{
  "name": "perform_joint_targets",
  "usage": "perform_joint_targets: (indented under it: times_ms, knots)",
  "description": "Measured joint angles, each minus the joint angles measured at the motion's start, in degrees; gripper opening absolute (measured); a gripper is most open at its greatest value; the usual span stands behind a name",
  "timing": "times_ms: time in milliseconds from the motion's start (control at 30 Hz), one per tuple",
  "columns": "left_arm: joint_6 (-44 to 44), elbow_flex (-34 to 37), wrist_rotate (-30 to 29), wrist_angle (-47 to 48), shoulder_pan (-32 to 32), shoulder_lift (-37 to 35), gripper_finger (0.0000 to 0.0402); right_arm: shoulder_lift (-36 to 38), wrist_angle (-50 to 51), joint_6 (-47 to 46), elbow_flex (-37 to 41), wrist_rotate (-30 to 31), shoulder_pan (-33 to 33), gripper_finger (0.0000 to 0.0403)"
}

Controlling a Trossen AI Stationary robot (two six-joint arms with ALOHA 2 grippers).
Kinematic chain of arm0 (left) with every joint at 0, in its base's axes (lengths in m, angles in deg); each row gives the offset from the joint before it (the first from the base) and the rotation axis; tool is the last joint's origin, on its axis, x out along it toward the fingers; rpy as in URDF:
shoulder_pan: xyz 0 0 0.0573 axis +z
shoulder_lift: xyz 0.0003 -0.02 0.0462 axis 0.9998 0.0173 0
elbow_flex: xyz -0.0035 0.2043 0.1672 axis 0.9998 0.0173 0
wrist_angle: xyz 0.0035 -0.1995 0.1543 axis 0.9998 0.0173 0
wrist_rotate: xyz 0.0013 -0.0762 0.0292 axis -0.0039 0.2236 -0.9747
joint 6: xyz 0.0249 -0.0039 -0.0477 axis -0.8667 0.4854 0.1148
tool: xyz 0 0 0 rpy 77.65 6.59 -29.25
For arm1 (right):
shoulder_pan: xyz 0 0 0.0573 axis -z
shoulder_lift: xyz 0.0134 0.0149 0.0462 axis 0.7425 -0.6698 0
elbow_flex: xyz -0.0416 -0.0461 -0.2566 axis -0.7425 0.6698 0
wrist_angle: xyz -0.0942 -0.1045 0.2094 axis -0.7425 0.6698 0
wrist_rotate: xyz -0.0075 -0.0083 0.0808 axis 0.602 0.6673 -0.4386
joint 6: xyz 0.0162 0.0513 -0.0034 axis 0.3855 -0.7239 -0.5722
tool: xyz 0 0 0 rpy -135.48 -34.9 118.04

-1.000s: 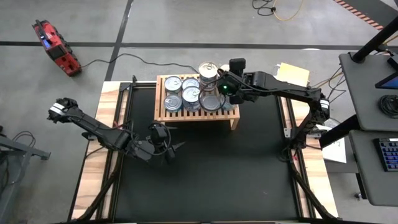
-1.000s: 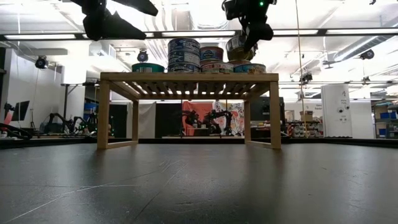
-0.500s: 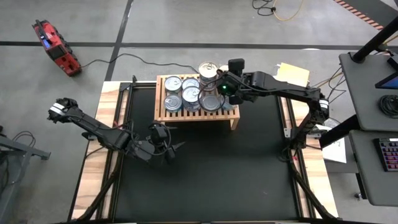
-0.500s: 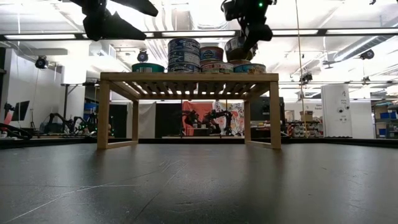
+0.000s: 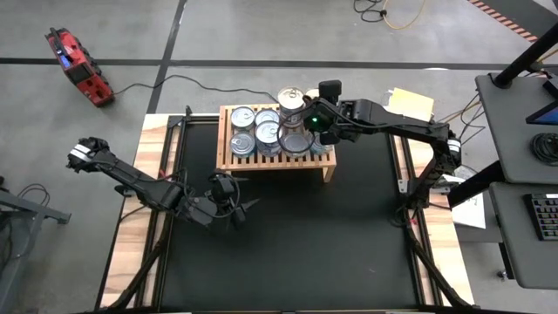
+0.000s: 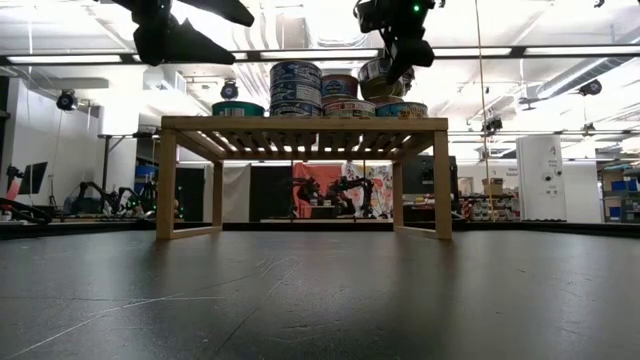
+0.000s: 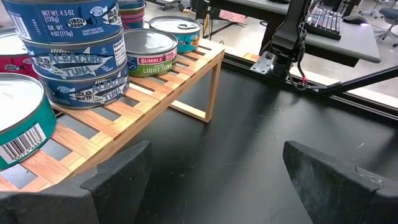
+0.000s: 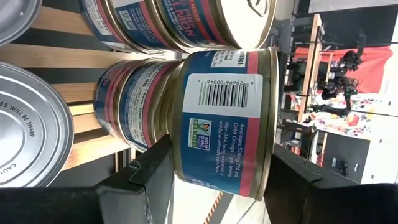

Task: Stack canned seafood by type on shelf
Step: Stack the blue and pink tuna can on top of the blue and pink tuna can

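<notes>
The held can (image 8: 224,118) is short and round, and its flat ends face aslant, so it hangs tipped above another can (image 8: 134,102) at the right end of the shelf (image 5: 228,160), not touching it as far as I can see. The right claw (image 8: 214,171) grasps this can by its labelled side, half spread. Other cans (image 7: 81,56) stand upright on the slats. The left claw (image 7: 214,171) hangs released and empty over the black counter (image 5: 288,235), in front of the shelf.
</notes>
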Motion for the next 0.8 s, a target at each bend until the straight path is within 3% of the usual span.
perform_joint_targets:
  times_ms: [800]
  knots:
    - [0.0,0.0,0.0,0.0,0.0,0.0,0.0346,0.0,0.2,-0.5,0.0,0.0,0.9,0.0191]
